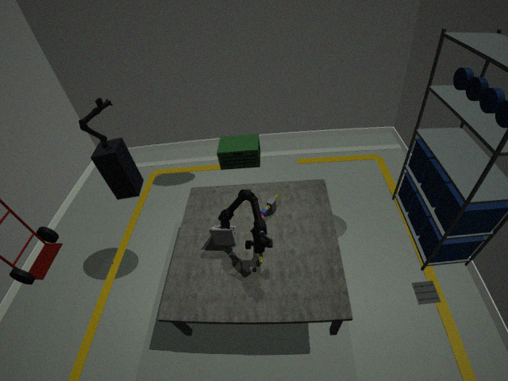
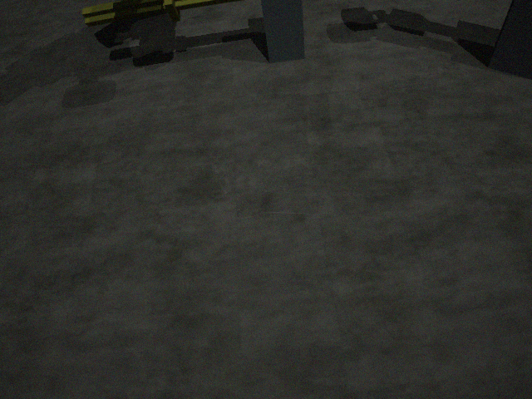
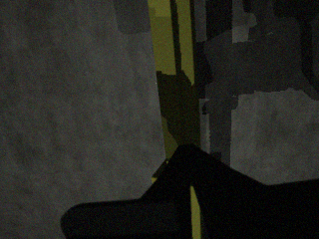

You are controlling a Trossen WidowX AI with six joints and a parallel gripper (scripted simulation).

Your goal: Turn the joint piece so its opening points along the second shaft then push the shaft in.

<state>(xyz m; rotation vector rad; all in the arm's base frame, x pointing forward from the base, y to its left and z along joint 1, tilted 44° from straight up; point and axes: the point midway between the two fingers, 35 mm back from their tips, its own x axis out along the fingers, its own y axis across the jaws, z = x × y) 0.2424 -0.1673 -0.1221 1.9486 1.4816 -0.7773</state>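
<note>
My gripper [image 1: 259,249] [image 3: 185,150] is shut, with its fingertips together over the second shaft [image 1: 260,259] [image 2: 98,16] [image 3: 164,45]. The shaft is yellow and runs away under the fingers; a thin yellow strip shows between the dark finger bodies in the wrist view. A short yellow post [image 2: 170,9] stands out from this shaft. A grey-blue block [image 2: 284,32] stands beside it. The first shaft [image 1: 276,196] passes through its block [image 1: 271,202] farther back on the table. The blue joint piece [image 1: 263,212] is at its near end, with a red part beside it. The arm hides where the shafts meet.
The arm's grey base [image 1: 222,236] stands left of the shafts on the table [image 1: 295,286]. A dark block face [image 2: 517,46] shows at the upper right in the exterior view. A shelf rack [image 1: 443,143], a green crate [image 1: 239,152] and a red hand truck [image 1: 45,262] stand off the table.
</note>
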